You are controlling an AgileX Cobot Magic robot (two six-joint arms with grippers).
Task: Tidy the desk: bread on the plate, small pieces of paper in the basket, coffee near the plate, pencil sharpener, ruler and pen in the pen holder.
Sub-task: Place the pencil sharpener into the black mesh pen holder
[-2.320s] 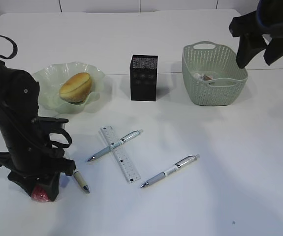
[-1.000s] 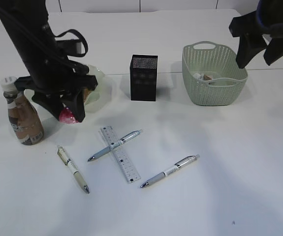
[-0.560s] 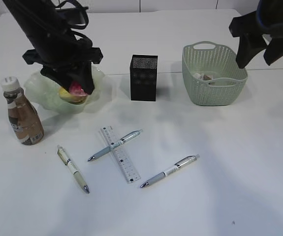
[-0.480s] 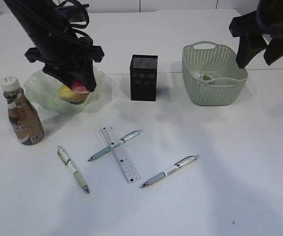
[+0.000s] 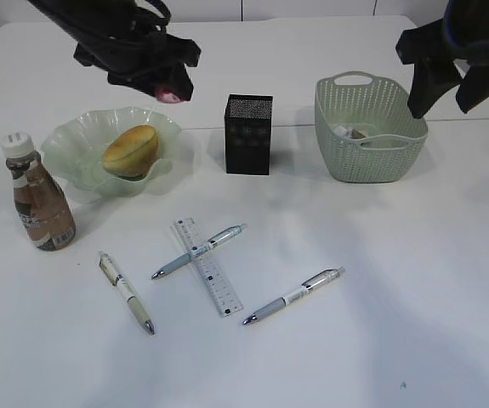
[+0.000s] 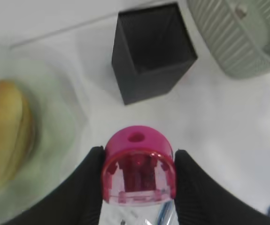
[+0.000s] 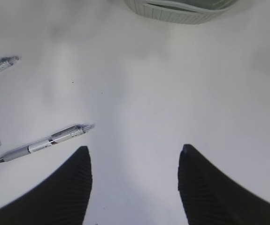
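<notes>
My left gripper (image 5: 173, 92) is shut on the pink pencil sharpener (image 6: 138, 171) and hangs in the air above the gap between plate and pen holder. The black mesh pen holder (image 5: 248, 136) (image 6: 153, 51) stands just ahead and to the right of it. The bread (image 5: 130, 150) lies in the green wavy plate (image 5: 65, 136). The coffee (image 5: 40, 200) stands left of the plate. The clear ruler (image 5: 207, 265) and three pens (image 5: 199, 251) (image 5: 293, 296) (image 5: 126, 291) lie on the desk. My right gripper (image 5: 444, 106) (image 7: 135, 149) is open and empty, high beside the basket (image 5: 370, 127).
A small scrap that looks like paper (image 5: 355, 132) lies inside the basket. One pen (image 7: 43, 143) lies on the white desk (image 7: 172, 84) below my right gripper. The desk's far edge runs behind the basket and plate.
My left arm has lifted the pencil sharpener from the front left of the desk and carried it up and to the right, toward the pen holder. The right arm has not moved.
</notes>
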